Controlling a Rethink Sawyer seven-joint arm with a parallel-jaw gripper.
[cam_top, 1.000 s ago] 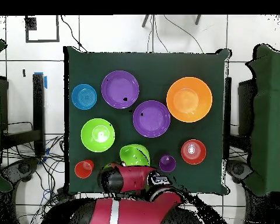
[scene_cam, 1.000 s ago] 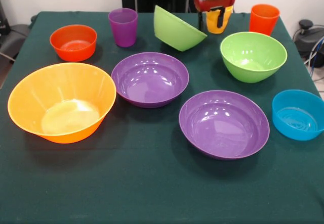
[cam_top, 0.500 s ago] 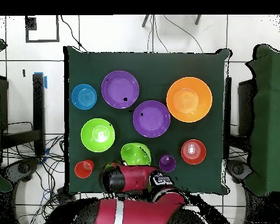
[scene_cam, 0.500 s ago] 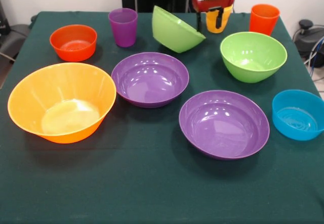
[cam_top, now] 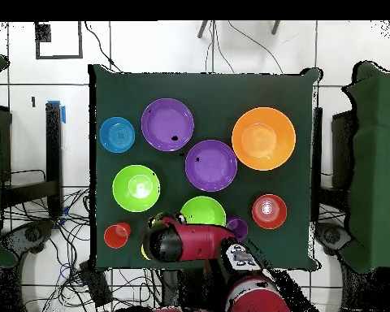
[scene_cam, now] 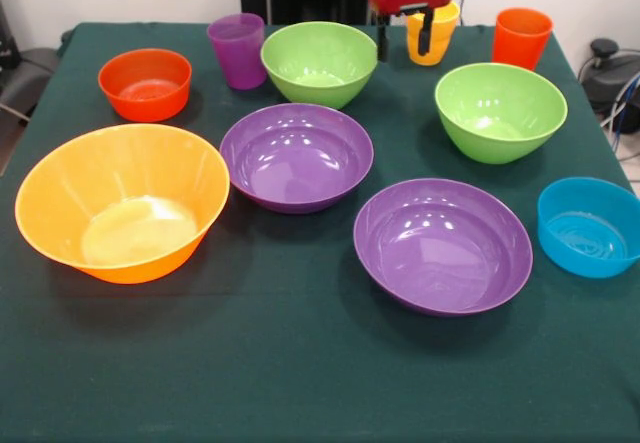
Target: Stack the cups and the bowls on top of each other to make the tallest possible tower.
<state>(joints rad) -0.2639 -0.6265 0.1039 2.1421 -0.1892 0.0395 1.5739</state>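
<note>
Front view, near to far. Nearest is a purple bowl [scene_cam: 443, 245], upright on the green cloth [scene_cam: 250, 383], w/ the blue bowl [scene_cam: 590, 227] just beside it toward the picture's right edge. At the left, the big yellow-orange bowl [scene_cam: 122, 201] is seen upright and flat on the cloth. The 2nd purple bowl [scene_cam: 296, 155] sits between the big one and the near purple one, close to both but no contact can be made out. Further back at right, a green bowl [scene_cam: 500, 111] stands upright, apart from the rest. At left, the small red bowl [scene_cam: 145, 84] stands alone.

In the far row, the purple cup [scene_cam: 237, 51] is seen just beside the other green bowl [scene_cam: 319, 63], which sits flat and upright; whether they touch can't be told. The orange-red cup [scene_cam: 522, 37] stands at the far right. A yellow cup [scene_cam: 432, 33] is seen at the gripper [scene_cam: 402, 31], off-centre beside the far green bowl; one dark finger [scene_cam: 425, 35] hangs in front of the cup wall, another down by the bowl's rim. The cup is not clamped.

No tower is formed: all bowls and cups stand singly on the cloth. In the overhead view, the arm [cam_top: 194, 242] covers part of the table's robot-side edge.
</note>
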